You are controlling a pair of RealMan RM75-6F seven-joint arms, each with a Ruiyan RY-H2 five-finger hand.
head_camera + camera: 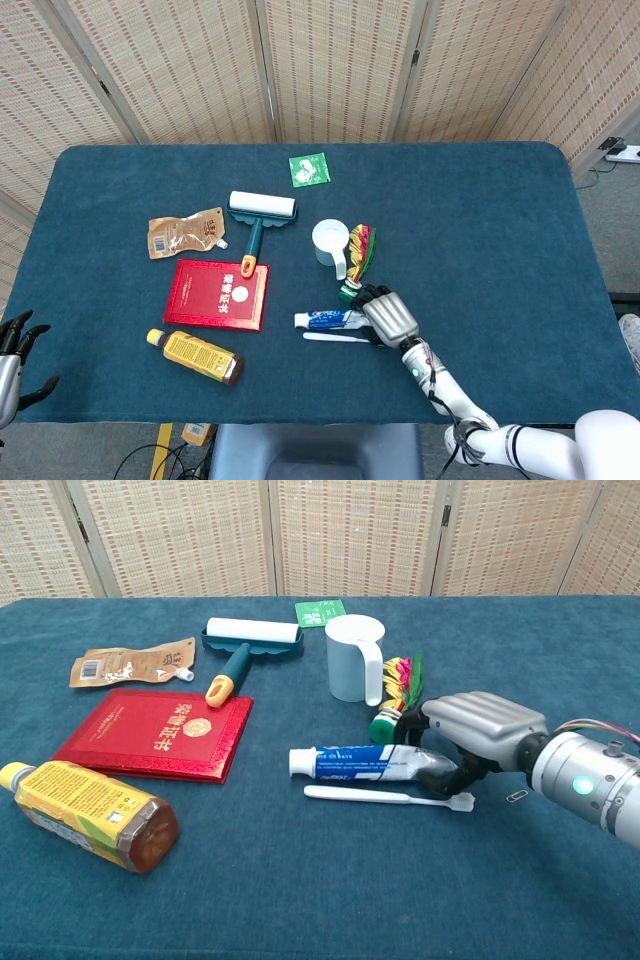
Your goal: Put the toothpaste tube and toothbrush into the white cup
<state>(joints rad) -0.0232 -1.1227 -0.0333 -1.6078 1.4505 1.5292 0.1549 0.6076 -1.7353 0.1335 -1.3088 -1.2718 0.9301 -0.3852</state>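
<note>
On the blue table, near its front edge, your right hand is closing around the crimped end of the toothpaste tube: fingers are curling over the top of it and the thumb is pressing in from below, so the hand is gripping the tube. From the chest view the tube is lying almost flat, with its white cap pointing toward your left; whether the gripped end is sitting on the cloth or just clear of it, you cannot tell. Just in front of the tube the toothbrush is lying parallel to it on the cloth, its bristle head right below your thumb, close to it or touching, which of the two is not clear. Behind the tube the white cup is standing upright, its handle facing you, with a colourful feathered shuttlecock lying just beside it and nearly touching your fingers. Your left hand is showing only at the lower left corner of the head view, off the table, its fingers apart and holding nothing. Over on the left of the table a red booklet is lying flat
</note>
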